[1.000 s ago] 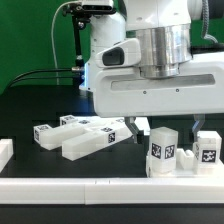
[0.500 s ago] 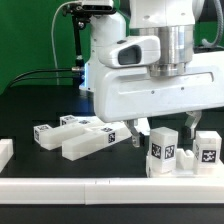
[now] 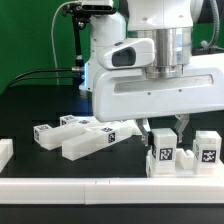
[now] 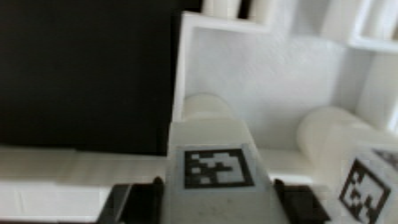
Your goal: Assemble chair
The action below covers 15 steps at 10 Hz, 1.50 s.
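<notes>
no legible text, only coded marker tags (image 4: 217, 168).

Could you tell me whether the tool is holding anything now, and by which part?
Yes, by its upper end. The tool straddles the upper end of the upright tagged white piece, and its fingers press it.

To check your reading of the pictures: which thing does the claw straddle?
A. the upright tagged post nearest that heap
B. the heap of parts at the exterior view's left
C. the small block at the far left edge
A: the claw has one finger on each side of the post, which the wrist view also shows; the heap lies apart.
</notes>
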Motion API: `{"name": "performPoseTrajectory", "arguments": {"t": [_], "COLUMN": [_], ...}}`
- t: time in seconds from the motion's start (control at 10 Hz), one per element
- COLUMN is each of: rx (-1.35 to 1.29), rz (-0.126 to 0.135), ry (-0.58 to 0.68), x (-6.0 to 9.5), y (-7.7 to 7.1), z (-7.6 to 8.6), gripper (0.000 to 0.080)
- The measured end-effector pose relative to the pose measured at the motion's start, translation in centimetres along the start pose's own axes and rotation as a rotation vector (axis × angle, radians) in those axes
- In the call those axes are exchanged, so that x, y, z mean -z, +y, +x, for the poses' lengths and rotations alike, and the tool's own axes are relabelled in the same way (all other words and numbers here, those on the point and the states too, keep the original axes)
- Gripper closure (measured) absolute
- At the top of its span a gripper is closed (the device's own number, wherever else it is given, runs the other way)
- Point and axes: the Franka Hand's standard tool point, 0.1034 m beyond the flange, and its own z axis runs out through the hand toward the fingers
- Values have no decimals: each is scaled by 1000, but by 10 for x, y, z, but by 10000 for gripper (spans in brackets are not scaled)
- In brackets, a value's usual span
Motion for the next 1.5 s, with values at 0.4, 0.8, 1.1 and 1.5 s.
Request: {"name": "performPoseTrajectory", "arguments": {"t": [0.4,0.8,1.1,1.5], "rx": [-747,-1231,-945,-442], "rz": [-3,29,17,11], "ry": [44,34,24,20], "x": [3,2,1,3], "y": [-4,-4,-1,9], "z": [7,8,6,7], "gripper": [515,515,440,153]}}
